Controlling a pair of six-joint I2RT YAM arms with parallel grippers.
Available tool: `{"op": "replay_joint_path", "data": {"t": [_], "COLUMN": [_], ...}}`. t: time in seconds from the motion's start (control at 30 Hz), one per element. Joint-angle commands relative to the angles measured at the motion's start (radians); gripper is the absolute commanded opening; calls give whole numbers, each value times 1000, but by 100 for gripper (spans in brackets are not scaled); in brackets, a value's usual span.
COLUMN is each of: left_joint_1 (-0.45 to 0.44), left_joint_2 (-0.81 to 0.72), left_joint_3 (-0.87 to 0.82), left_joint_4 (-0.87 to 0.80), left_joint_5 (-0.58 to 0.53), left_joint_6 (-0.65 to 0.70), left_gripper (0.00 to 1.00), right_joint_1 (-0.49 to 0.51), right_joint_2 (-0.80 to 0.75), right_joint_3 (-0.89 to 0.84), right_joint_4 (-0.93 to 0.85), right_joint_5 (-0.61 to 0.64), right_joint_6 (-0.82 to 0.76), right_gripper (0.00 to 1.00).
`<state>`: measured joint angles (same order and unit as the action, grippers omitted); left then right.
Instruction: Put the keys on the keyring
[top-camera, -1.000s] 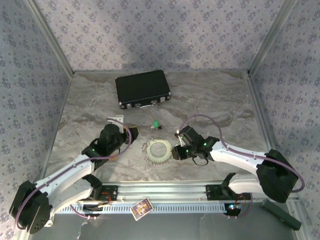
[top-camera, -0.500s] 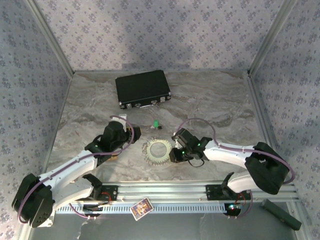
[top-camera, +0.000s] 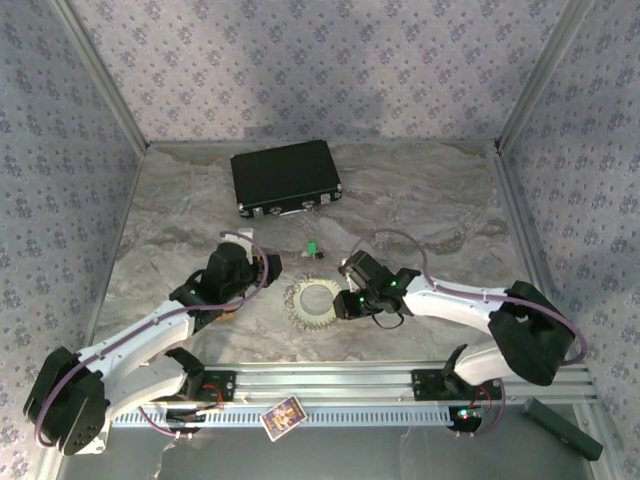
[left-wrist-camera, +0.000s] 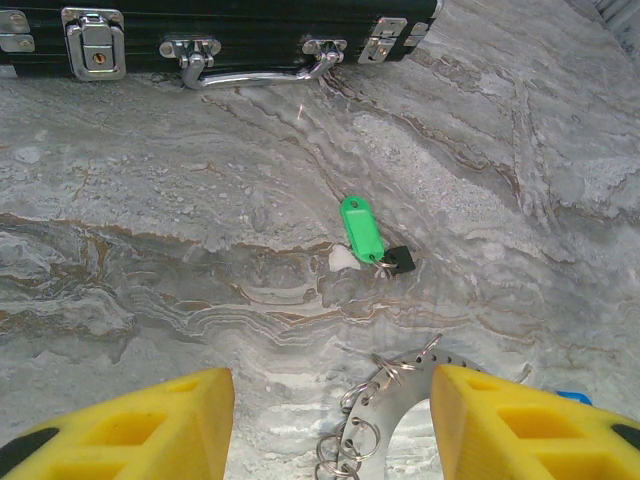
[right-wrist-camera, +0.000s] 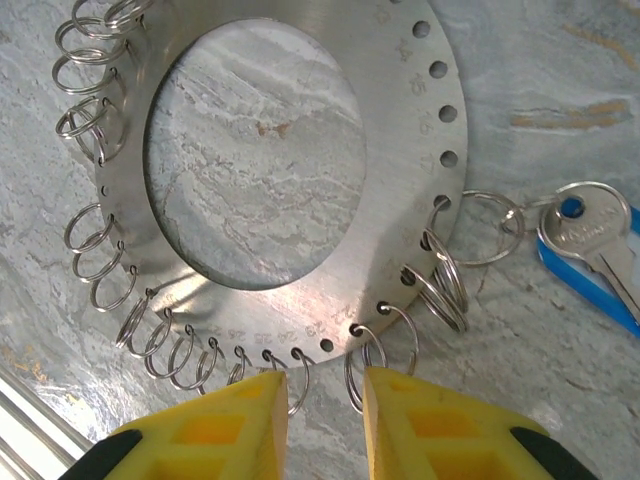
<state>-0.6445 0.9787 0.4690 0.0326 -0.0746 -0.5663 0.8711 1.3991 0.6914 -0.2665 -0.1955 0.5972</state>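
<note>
Marbled worktop, with the keyring (top-camera: 316, 300) lying near the middle of its near edge. The right gripper (right-wrist-camera: 325, 385) has been edging in and is now straddling the ring's rim, fingers narrowly parted, empty. The left gripper (left-wrist-camera: 332, 395) is hovering, spread wide. The blue key (right-wrist-camera: 585, 245) is lying beside the ring; the green key (left-wrist-camera: 360, 228) is farther back, not yet on.

We see a silvery keyring (right-wrist-camera: 405, 170) with shiny wire loops, on a table (left-wrist-camera: 150, 200) marbled grey and white with brown veins. The green key (left-wrist-camera: 360, 228) is bright green, and the blue key (right-wrist-camera: 592, 272) pairs silver metal with blue. The case (top-camera: 286, 177) is black with chrome latches. The left gripper (left-wrist-camera: 328, 425) and right gripper (right-wrist-camera: 325, 420) are yellow with black patches. The walls (top-camera: 320, 60) are pale lilac with a floral print.
</note>
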Motion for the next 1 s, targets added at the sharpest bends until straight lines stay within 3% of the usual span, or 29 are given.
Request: {"op": "replay_joint_path", "data": {"t": [0.0, 0.27, 0.67, 0.97], "left_joint_1": [-7, -7, -7, -6], "left_joint_2": [-13, -30, -29, -33], "left_joint_3": [19, 5, 3, 2], "left_joint_4": [7, 12, 15, 16], "left_joint_5": [-1, -9, -11, -11], "left_joint_6": [16, 16, 19, 20], "left_gripper": [54, 54, 54, 54], "right_joint_1": [-3, -10, -3, 7], "right_joint_2": [32, 50, 89, 38], "right_joint_3": [40, 51, 75, 103], "right_joint_4": [-37, -97, -89, -164], "right_joint_5": [6, 71, 10, 109], "right_joint_6": [-21, -12, -28, -34], "right_gripper": [27, 27, 26, 28]}}
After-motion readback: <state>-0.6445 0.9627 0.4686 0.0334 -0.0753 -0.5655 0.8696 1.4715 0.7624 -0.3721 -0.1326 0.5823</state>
